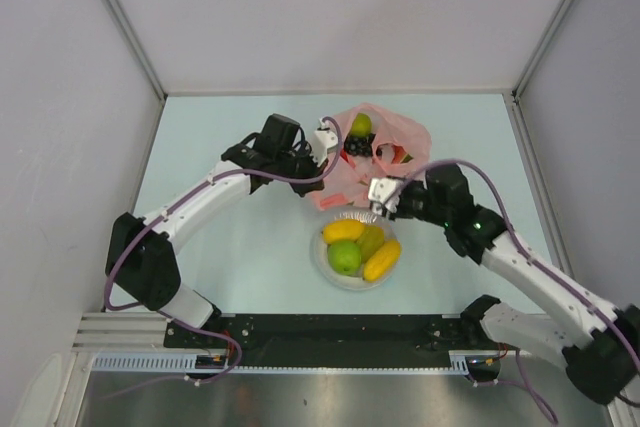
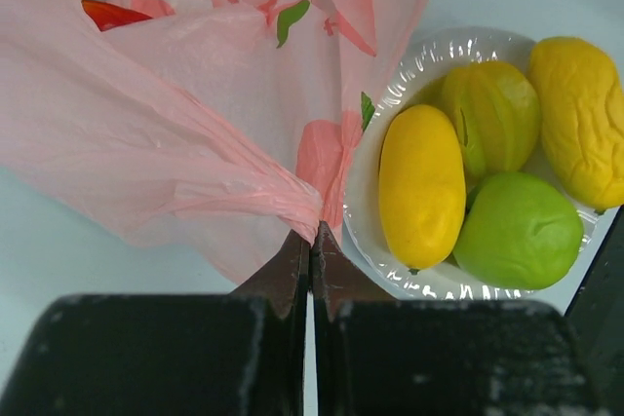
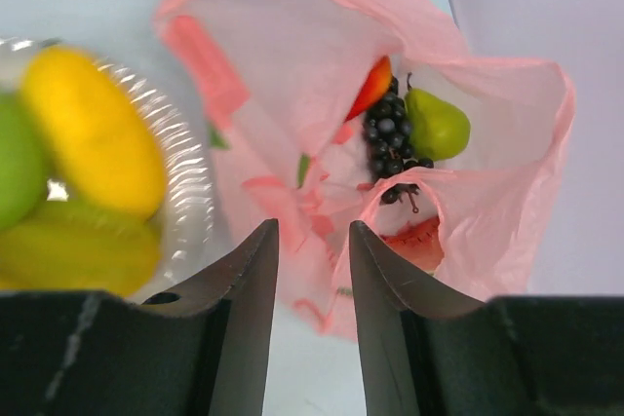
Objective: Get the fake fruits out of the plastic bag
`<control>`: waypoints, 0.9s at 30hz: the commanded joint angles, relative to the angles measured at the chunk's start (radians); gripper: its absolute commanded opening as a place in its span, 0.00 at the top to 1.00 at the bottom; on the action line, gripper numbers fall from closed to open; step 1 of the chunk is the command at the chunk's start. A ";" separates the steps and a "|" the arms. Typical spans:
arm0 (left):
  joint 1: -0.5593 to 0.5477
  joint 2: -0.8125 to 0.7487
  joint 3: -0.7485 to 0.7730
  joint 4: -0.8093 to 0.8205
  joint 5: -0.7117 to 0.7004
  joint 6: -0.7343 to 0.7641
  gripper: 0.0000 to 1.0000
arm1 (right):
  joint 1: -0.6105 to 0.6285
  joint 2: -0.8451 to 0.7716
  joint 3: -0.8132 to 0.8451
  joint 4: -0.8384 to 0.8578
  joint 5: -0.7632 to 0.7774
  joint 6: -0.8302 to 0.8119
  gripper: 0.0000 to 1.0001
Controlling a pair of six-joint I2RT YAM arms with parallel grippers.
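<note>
The pink plastic bag (image 1: 385, 137) lies open at the back of the table. Inside it are a green fruit (image 3: 437, 124), a dark grape bunch (image 3: 387, 138), a small red piece (image 3: 372, 87) and a red watermelon slice (image 3: 419, 241). My left gripper (image 1: 325, 137) is shut on a bunched fold of the bag (image 2: 195, 114) and holds it up at its left side. My right gripper (image 1: 380, 194) is open and empty, hovering between the bag's near edge and the plate. Several fruits lie on the white plate (image 1: 318, 259): a yellow oblong one (image 2: 421, 185), a green apple (image 2: 517, 231), a yellow-green one (image 2: 492, 114) and a lemon-like one (image 2: 583, 119).
The plate (image 3: 190, 197) sits just in front of the bag, touching its near edge. White enclosure walls (image 1: 60, 97) close in the table at left, right and back. The arm bases stand at the near edge.
</note>
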 commanded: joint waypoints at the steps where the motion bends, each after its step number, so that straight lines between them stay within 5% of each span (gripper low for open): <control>1: 0.001 -0.048 0.081 0.003 0.039 -0.048 1.00 | -0.028 0.290 0.095 0.338 0.107 0.205 0.62; 13: 0.001 -0.097 0.144 -0.010 0.078 -0.057 1.00 | -0.129 0.899 0.446 0.574 0.369 0.490 0.62; 17: 0.001 -0.116 0.113 0.001 0.078 -0.057 1.00 | -0.215 0.943 0.459 0.597 0.469 0.509 0.51; 27: 0.001 -0.095 0.096 0.026 0.107 -0.069 1.00 | -0.382 0.842 0.442 0.451 0.457 0.578 0.44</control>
